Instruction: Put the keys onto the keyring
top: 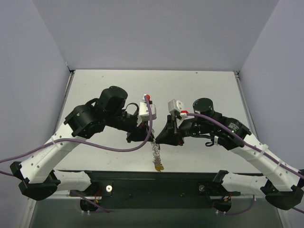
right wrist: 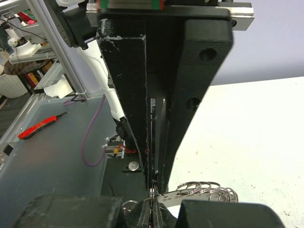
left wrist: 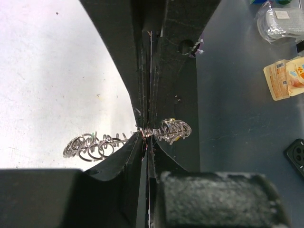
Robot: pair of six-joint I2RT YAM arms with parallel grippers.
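Observation:
The keyring (top: 155,153) is a silvery coil of wire loops lying from the gripper tips towards the near table edge. A small yellow key head (top: 159,167) sits at its near end; the other keys are not distinguishable. My left gripper (top: 148,137) is shut on the keyring (left wrist: 90,146), with loops spilling out on both sides of the closed jaws (left wrist: 147,133). My right gripper (top: 160,138) meets it tip to tip. In the right wrist view it (right wrist: 153,191) is shut on one edge-on loop, with more loops (right wrist: 206,189) and a flat metal strip stamped with digits beside it.
The white table (top: 199,90) has grey walls on three sides. A black rail (top: 156,178) runs along the near edge between the arm bases. Off the table are snack packets (left wrist: 285,78) and a red-handled tool (right wrist: 40,127).

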